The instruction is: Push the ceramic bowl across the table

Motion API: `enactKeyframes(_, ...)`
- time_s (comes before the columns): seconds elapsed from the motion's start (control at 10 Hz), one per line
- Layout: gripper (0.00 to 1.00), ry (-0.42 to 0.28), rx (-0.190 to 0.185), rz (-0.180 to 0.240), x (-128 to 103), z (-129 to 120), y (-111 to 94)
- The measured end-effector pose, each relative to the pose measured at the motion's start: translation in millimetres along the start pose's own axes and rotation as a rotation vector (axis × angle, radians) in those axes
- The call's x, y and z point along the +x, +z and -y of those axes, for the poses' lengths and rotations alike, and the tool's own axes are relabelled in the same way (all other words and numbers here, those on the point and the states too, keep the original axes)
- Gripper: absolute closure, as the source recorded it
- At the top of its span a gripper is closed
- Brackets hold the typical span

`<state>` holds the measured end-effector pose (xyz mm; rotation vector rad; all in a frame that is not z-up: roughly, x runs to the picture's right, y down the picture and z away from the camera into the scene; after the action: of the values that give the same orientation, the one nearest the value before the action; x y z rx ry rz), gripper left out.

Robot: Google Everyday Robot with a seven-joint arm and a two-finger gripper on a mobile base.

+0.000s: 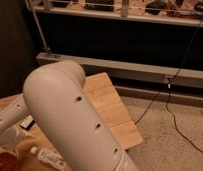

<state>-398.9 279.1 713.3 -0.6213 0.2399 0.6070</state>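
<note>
forearm: white link at far left, slanting down-left from the joint, cropped by the frame edge
gripper: pale shape low left, just under the forearm and over the table's left part; mostly hidden, so open vs closed not readable
big arm link: fat white tube in the foreground; rounded end up at left-centre, body running diagonally down-right and out through the bottom edge; row of small dark holes along its side; covers the middle of the table
table: light wood planks with visible grain; visible as a strip at left behind the forearm and a wedge right of the big link; near corner pointing right, toward the floor
table clutter: small dark thing just right of the forearm; white oblong thing with dark marks lying low left, against the big link; neither identifiable
room, left: dark curtain, thin upright pole
room, centre: grey metal rail running horizontally behind the table, dark panel above it
room, top: shelf with blurred clutter
room, right: speckled floor, black cable trailing down from the rail and across it
ceramic bowl: bottom-left corner, on the table, below the gripper and left of the white oblong thing; only a reddish-brown patch showing, cropped by the frame
bowl axis: round, so no long axis; facing not readable from the patch in view
bowl vs gripper: near; contact not resolvable
</note>
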Motion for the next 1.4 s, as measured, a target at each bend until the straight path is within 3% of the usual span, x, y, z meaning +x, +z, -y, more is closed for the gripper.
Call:
enactKeyframes(0.6,0.35,-0.046,0.01,-0.031,3.0,-12.8,10.5)
enactKeyframes(1.4,0.35,-0.162,-0.08,-0.049,10.1,-66.9,4.7)
